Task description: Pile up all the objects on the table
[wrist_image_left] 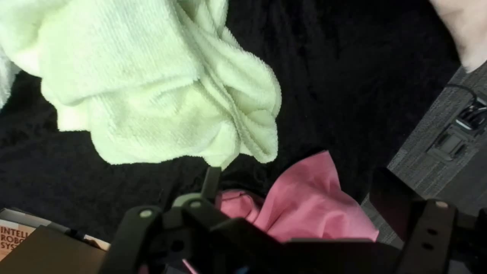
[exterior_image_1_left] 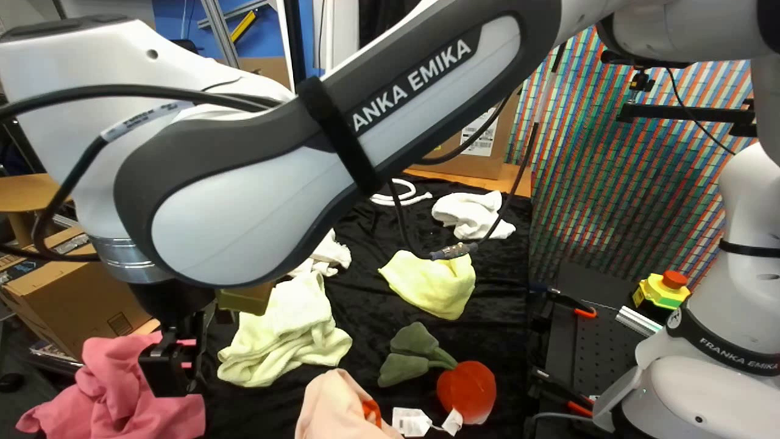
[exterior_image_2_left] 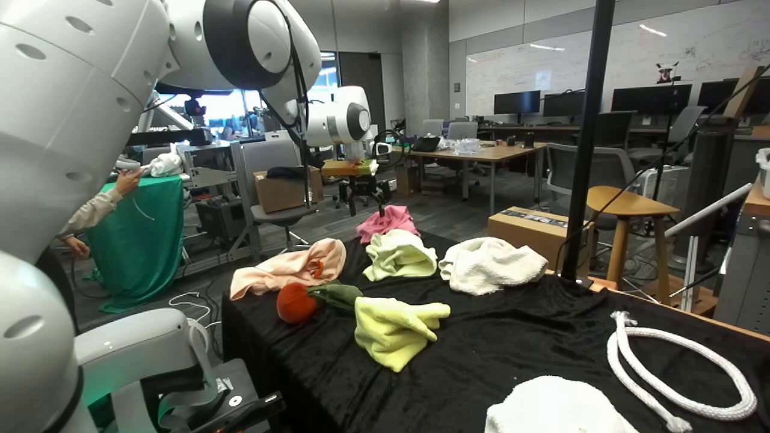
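Note:
My gripper (exterior_image_1_left: 177, 375) is open and empty, above the pink cloth (exterior_image_1_left: 109, 396); the wrist view shows the pink cloth (wrist_image_left: 312, 201) between the spread fingers. A crumpled pale green towel (exterior_image_1_left: 286, 335) lies beside it, also in the wrist view (wrist_image_left: 152, 87). A white towel (exterior_image_2_left: 493, 264) is next to that, partly hidden by the arm in an exterior view. A yellow cloth (exterior_image_2_left: 397, 331), a peach cloth (exterior_image_2_left: 289, 270) and a red plush (exterior_image_2_left: 296, 302) with green leaves (exterior_image_1_left: 408, 356) lie apart. Another white cloth (exterior_image_1_left: 469, 213) and a looped white rope (exterior_image_2_left: 680, 337) lie at one end.
All lies on a table with a black cloth (exterior_image_2_left: 475, 367). A black post (exterior_image_2_left: 585, 144) stands at the table edge. A cardboard box (exterior_image_1_left: 73, 292) is on the floor beyond. The robot's cable (exterior_image_1_left: 402, 225) hangs over the yellow cloth in an exterior view.

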